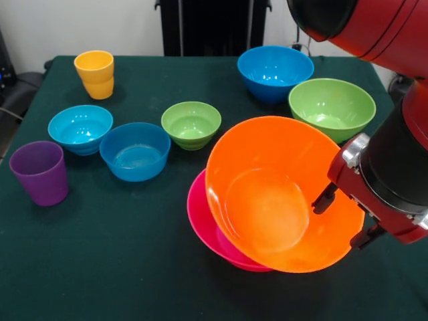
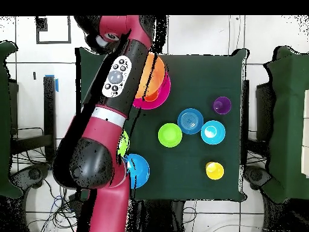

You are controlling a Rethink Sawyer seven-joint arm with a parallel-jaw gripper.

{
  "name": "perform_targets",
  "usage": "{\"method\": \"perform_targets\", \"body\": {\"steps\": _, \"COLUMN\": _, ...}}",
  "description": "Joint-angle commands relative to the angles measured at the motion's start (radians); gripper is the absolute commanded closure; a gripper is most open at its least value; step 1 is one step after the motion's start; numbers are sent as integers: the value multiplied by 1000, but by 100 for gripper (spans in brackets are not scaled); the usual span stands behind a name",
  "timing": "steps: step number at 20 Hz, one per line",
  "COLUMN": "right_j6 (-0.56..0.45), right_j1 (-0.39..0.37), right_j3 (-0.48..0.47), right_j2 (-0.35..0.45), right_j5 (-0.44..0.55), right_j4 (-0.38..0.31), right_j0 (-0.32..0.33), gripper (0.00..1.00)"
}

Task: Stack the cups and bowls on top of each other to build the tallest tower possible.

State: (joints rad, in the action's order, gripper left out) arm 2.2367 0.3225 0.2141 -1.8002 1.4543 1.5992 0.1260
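My gripper is open at the right rim of the large orange bowl, one finger inside and one outside. The bowl is tilted, its mouth facing the camera, and sits over the large pink bowl, of which only the left edge shows. Whatever lies between these two is hidden; no orange cup shows. In the overhead view the arm covers the gripper, and the orange bowl overlaps the pink bowl. The yellow cup, purple cup, cyan bowl, small blue bowl and small green bowl stand apart on the left.
A medium blue bowl and a medium green bowl stand close behind the orange bowl, near my arm. The table has a dark green cloth. In the overhead view the arm hides part of the table's left side.
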Motion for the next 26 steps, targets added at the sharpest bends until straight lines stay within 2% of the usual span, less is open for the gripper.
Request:
{"method": "perform_targets", "body": {"steps": 1, "right_j6": 184, "right_j1": 32, "right_j3": -55, "right_j2": -26, "right_j5": -97, "right_j4": -15, "right_j0": 17, "gripper": 0}}
{"method": "perform_targets", "body": {"steps": 26, "right_j6": 182, "right_j1": 31, "right_j3": -49, "right_j2": -6, "right_j5": -84, "right_j4": -19, "right_j0": 10, "gripper": 0}}
